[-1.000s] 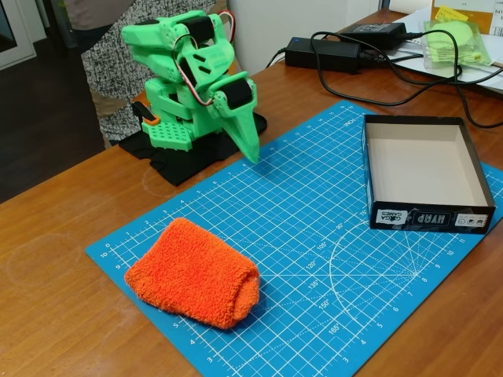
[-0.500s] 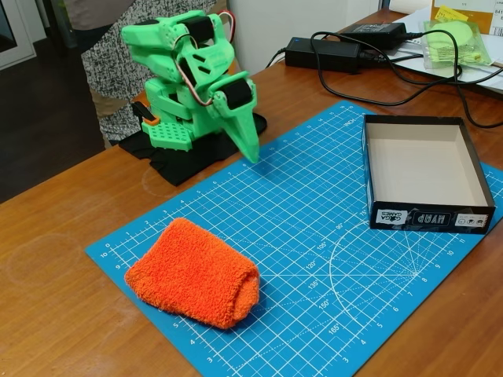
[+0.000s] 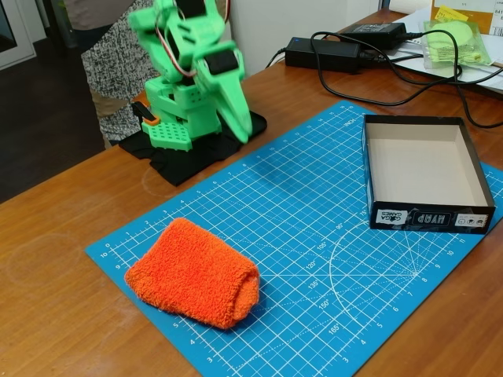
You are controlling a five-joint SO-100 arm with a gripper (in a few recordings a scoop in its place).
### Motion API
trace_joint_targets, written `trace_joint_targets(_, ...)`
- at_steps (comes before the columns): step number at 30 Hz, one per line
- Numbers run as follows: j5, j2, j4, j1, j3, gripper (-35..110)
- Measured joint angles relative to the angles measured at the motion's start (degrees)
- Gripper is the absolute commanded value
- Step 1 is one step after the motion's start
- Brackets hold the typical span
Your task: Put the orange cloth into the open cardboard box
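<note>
Cloth untouched on mat, box empty.
Orange roll lies at the mat's near-left corner, well apart from the box on the mat's right edge. Gripper hangs by the green arm's base just beyond the mat's far edge, tip pointing down, well apart from the cloth; fingers are starting to open, holding nothing. Judged: nothing done yet, so reach, grasp, carry and drop all remain.
</note>
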Motion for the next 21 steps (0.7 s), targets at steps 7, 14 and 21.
trace_joint_targets(7,7.2,-31.2,-9.4,18.4,-14.2,17)
trace_joint_targets(14,11.2,-40.3,-18.0,27.4,-12.8,23)
trace_joint_targets(21,10.5,-66.1,-16.1,27.3,-30.6,28)
